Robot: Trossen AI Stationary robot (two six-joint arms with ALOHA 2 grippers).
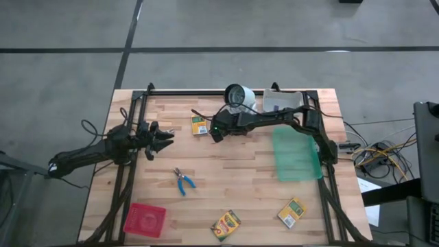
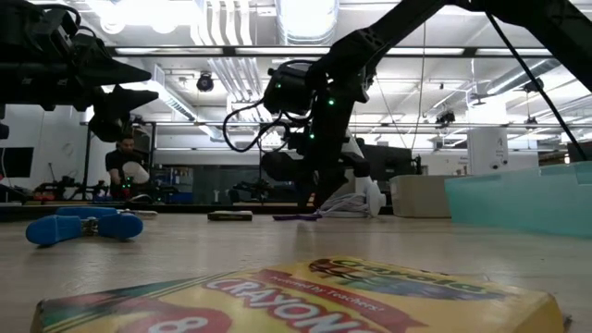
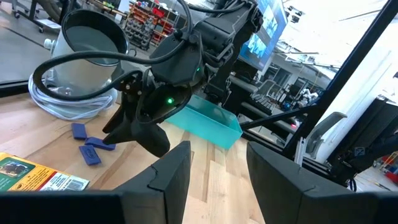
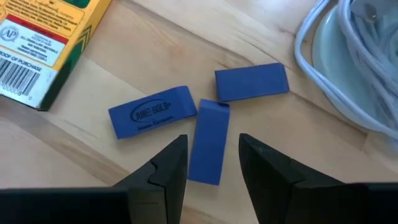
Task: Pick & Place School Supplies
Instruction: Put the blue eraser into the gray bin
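Three small blue-purple pieces (image 4: 208,149) lie flat on the wooden table beside a yellow-and-green crayon box (image 4: 43,43). My right gripper (image 4: 211,165) slants down over them, open, one finger on either side of the near end of the middle piece; I see no touch. In the high view my right gripper (image 1: 215,132) is next to that crayon box (image 1: 199,125). Two more crayon boxes (image 1: 226,224) (image 1: 291,212) and the blue-handled pliers (image 1: 182,181) lie nearer the front edge. My left gripper (image 1: 164,137) waits at the left, open, nothing between its fingers (image 3: 168,180).
A white-grey round object (image 1: 240,96) with a coiled cable stands just behind the pieces. A teal bin (image 1: 296,154) and a clear bin (image 1: 281,101) are at the right, and a red tray (image 1: 145,218) is at the front left. A person (image 2: 125,166) is in the room behind.
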